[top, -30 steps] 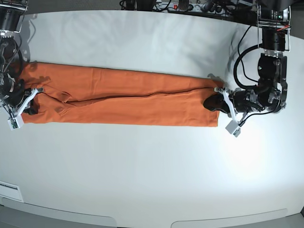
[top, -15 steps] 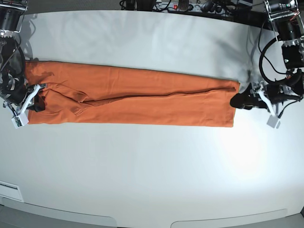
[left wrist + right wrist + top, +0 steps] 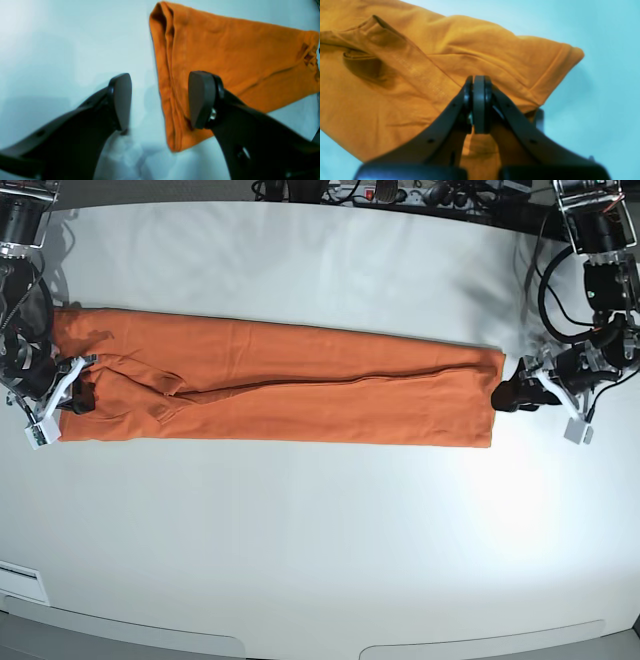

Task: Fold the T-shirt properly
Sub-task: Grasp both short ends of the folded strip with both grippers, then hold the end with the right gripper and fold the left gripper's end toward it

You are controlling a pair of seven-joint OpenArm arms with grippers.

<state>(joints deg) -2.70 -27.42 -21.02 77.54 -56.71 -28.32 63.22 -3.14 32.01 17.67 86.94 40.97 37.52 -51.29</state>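
The orange T-shirt (image 3: 300, 395) lies on the white table (image 3: 320, 550) as a long flat strip running left to right. My left gripper (image 3: 508, 394) is just off the strip's right end. In the left wrist view the left gripper (image 3: 160, 100) is open, and the T-shirt's (image 3: 225, 62) folded edge lies on the table between and beyond the fingertips, touched by neither. My right gripper (image 3: 80, 395) is at the strip's left end. The right wrist view shows the right gripper (image 3: 478, 105) shut on the T-shirt (image 3: 395, 75) near a hemmed sleeve.
Cables and a power strip (image 3: 380, 192) run along the table's far edge. A white label (image 3: 18, 580) sits at the near left edge. Both arm bases stand at the far corners.
My left gripper drew the shirt's right end rightward, stretching the strip, then let go and opened. It now moves above the table just past the edge. The right gripper stayed shut, shifting slightly.
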